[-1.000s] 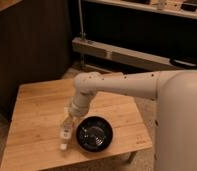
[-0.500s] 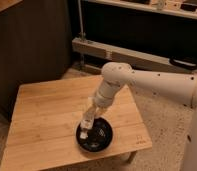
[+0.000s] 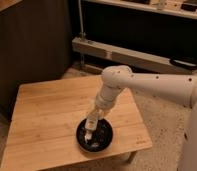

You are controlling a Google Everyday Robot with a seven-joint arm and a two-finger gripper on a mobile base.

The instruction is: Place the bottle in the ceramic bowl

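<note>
The black ceramic bowl (image 3: 108, 141) sits near the front edge of the wooden table (image 3: 47, 115), right of its middle. My gripper (image 3: 94, 119) reaches down from the white arm (image 3: 142, 85), which comes in from the right, and hangs just above the bowl. It is opening around the slim whitish bottle (image 3: 89, 129). The bottle points steeply down and to the left, with its lower end inside the bowl, near the left part. I cannot tell whether the bottle touches the bowl's bottom.
The table's front edge runs just below the bowl, and its right edge (image 3: 142, 125) is close by. A dark cabinet (image 3: 27, 45) stands behind on the left. A metal shelf base (image 3: 127, 55) runs behind. Speckled floor (image 3: 162, 125) lies to the right.
My gripper carried the bottle from the table left of the bowl rightward over the bowl, and is now opening there.
</note>
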